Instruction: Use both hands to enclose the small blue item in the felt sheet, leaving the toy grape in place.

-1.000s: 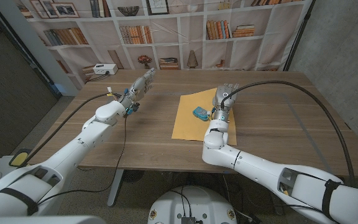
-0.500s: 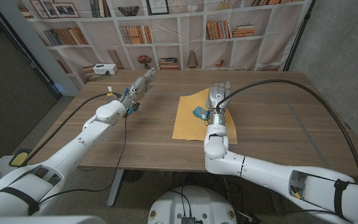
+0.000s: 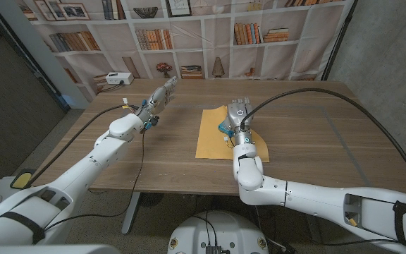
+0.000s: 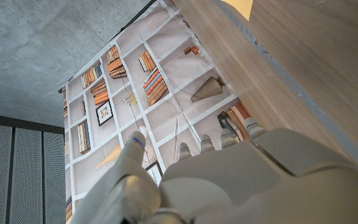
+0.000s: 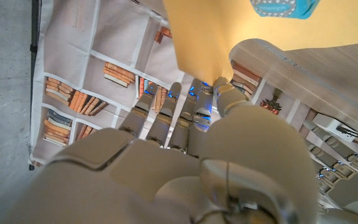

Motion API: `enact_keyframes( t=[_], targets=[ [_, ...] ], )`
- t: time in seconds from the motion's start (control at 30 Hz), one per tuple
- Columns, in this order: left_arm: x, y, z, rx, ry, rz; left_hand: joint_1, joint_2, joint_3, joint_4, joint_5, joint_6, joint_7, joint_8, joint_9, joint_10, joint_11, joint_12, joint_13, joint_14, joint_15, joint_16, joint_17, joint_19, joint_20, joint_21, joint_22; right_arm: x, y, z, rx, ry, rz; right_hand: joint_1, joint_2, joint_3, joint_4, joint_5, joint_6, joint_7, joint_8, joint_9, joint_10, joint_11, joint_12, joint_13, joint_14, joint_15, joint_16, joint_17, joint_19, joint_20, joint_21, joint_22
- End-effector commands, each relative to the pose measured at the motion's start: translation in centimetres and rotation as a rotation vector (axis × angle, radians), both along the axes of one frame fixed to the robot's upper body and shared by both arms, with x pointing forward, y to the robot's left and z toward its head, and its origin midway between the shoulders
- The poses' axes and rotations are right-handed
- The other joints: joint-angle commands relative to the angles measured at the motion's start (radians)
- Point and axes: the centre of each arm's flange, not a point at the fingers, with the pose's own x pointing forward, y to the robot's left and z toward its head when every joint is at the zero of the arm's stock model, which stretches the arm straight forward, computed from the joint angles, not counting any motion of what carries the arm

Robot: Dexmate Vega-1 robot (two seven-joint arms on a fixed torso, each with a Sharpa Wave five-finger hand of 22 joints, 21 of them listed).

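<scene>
The yellow felt sheet lies on the wooden table, a little right of the middle. The small blue item sits on the sheet, partly covered by my right hand, which hovers over the sheet's far part with fingers stretched and holding its far right corner. The right wrist view has the blue item on the yellow sheet beyond that hand's fingertips. My left hand is raised over the table well left of the sheet, fingers extended and empty. A corner of the sheet appears in the left wrist view.
A white box stands at the table's back left edge. A printed bookshelf backdrop hangs behind the table. The right arm's black cable arcs over the table's right half.
My right hand has slid left across the sheet and now partly covers the blue item. The left arm has stayed where it was.
</scene>
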Motion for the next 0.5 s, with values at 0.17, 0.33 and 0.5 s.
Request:
enact_keyframes(
  t=[0.17, 0.33, 0.5],
  targets=[
    [-0.09, -0.40, -0.08, 0.009, 0.003, -0.002, -0.009, 0.001, 0.005, 0.000, 0.007, -0.016, 0.003, 0.004, 0.003, -0.055, 0.000, 0.002, 0.005, -0.046, 0.008, 0.004, 0.004, -0.097, 0.007, 0.002, 0.003, -0.83, 0.03, -0.64, -0.062, 0.193, 0.156, 0.002, -0.007, 0.013, -0.002, -0.002, 0.100, -0.082, 0.003, 0.001, -0.021, -0.019, -0.014, 0.002, -0.022, -0.130, -0.013, -0.002, 0.000, 0.008, -0.004, 0.002],
    [-0.17, -0.55, -0.03, 0.019, 0.002, 0.001, -0.010, 0.002, 0.006, 0.001, 0.007, -0.016, 0.003, 0.004, 0.003, -0.055, 0.000, 0.002, 0.005, -0.046, 0.008, 0.004, 0.004, -0.100, 0.008, 0.001, 0.003, -0.81, -0.13, -0.78, -0.088, 0.255, 0.200, 0.002, -0.010, 0.019, -0.001, -0.003, 0.103, -0.082, 0.001, 0.000, -0.039, -0.012, -0.027, -0.001, -0.048, -0.128, -0.025, -0.004, 0.008, 0.000, -0.002, 0.001],
    [-0.30, -0.65, 0.05, 0.030, 0.002, 0.010, -0.010, 0.002, 0.006, 0.001, 0.007, -0.017, 0.003, 0.004, 0.003, -0.054, -0.002, 0.003, 0.005, -0.044, 0.007, 0.004, 0.004, -0.096, 0.005, 0.002, 0.003, -1.04, -0.21, -1.01, -0.092, 0.275, 0.225, 0.006, -0.009, 0.022, -0.002, -0.003, 0.104, -0.082, 0.000, -0.001, -0.043, -0.010, -0.032, -0.002, -0.053, -0.128, -0.027, -0.003, 0.016, -0.006, 0.000, 0.001]
  ],
)
